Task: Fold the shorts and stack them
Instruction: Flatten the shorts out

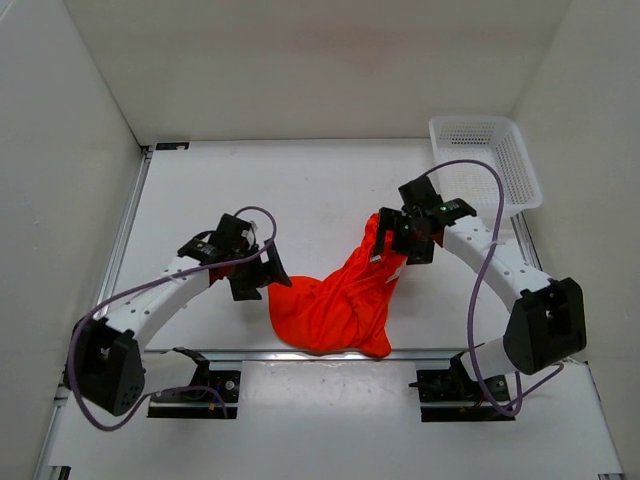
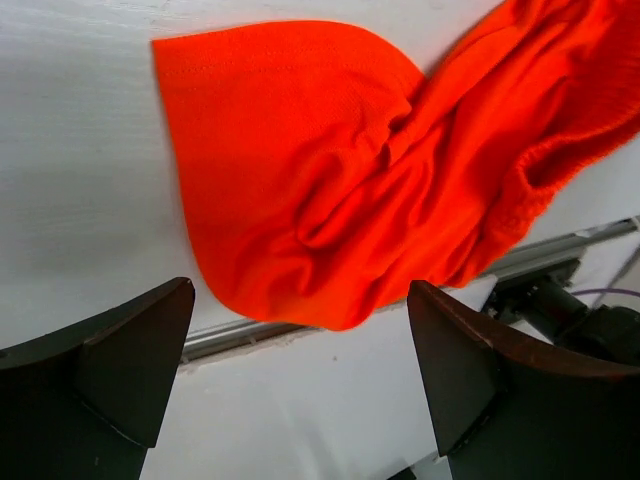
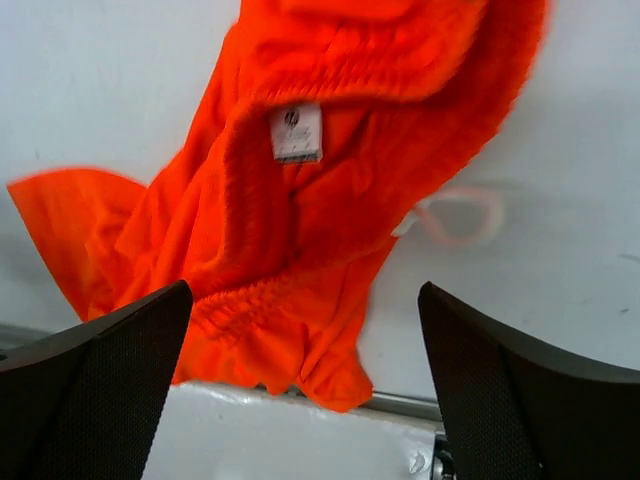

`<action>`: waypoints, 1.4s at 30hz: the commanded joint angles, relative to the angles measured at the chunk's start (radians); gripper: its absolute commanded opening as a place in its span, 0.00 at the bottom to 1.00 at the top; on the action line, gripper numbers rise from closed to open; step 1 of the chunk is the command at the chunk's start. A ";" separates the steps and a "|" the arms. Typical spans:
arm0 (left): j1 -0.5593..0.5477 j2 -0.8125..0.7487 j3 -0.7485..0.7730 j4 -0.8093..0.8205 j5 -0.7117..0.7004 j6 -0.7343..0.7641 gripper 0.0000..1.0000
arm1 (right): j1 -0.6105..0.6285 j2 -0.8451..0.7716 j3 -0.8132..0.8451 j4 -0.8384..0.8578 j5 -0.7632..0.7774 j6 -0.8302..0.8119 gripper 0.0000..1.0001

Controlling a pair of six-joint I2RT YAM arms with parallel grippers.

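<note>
The shorts [image 1: 335, 305] are shown as a crumpled orange-red heap near the front middle of the counter [image 1: 250, 190], with one end drawn up toward the right claw [image 1: 392, 238]. Both claws are held wide apart with nothing between their fingers, and the left claw [image 1: 270, 270] is placed just beside the heap's left edge. No fold is made and nothing is stacked, so flattening, folding and stacking are all judged to be left.

The left arm [image 1: 150, 305] bends at the elbow and reaches toward the middle. The left end effector [image 1: 262, 268] points right, its fingers [image 2: 110, 370] wide apart with nothing between them. The right arm [image 1: 490, 255] mirrors this pose. The right end effector [image 1: 395, 235] points left, and its fingers [image 3: 100, 380] are also spread wide.
</note>
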 commanded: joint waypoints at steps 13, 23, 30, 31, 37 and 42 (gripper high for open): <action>-0.174 0.333 0.021 0.146 -0.115 -0.114 0.70 | 0.312 0.146 0.007 0.072 0.034 0.317 0.97; -0.088 0.378 0.116 0.146 -0.110 -0.025 0.10 | 0.302 0.174 0.065 0.002 0.167 0.263 0.00; 0.152 0.316 0.433 0.019 -0.083 0.093 0.10 | 0.126 0.163 0.447 -0.032 0.207 0.050 0.00; 0.180 0.335 0.567 -0.022 -0.083 0.122 0.10 | 0.108 0.172 0.512 -0.060 0.207 0.033 0.00; 0.248 0.353 0.897 -0.196 -0.113 0.155 0.10 | 0.047 0.119 0.768 -0.069 0.184 -0.045 0.00; 0.258 0.258 0.827 -0.207 -0.094 0.144 0.10 | 0.038 -0.053 0.556 -0.057 0.222 -0.055 0.00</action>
